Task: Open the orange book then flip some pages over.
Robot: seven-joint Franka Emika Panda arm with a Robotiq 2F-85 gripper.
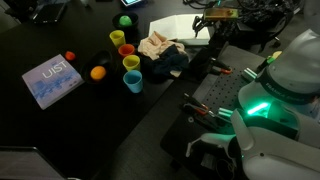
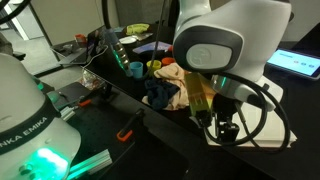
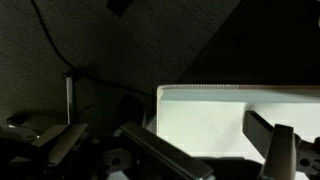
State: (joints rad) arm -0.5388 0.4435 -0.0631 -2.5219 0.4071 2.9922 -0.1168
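Dark surface (image 1: 90, 130), strewn with cups (image 1: 131, 80) and a cloth (image 1: 158, 45). Near the cloth, orange book (image 1: 172, 26) already lying open, pale pages (image 3: 210, 125) exposed. Just above the spread, hand (image 3: 165, 140) with fingers (image 3: 282, 150) parted wide, gripping nothing. Opening judged done; turning of pages judged still to come.

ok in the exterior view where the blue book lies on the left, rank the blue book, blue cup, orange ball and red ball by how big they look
In an exterior view, largest to smallest:
1. blue book
2. blue cup
3. orange ball, only slightly smaller than the cup
4. red ball
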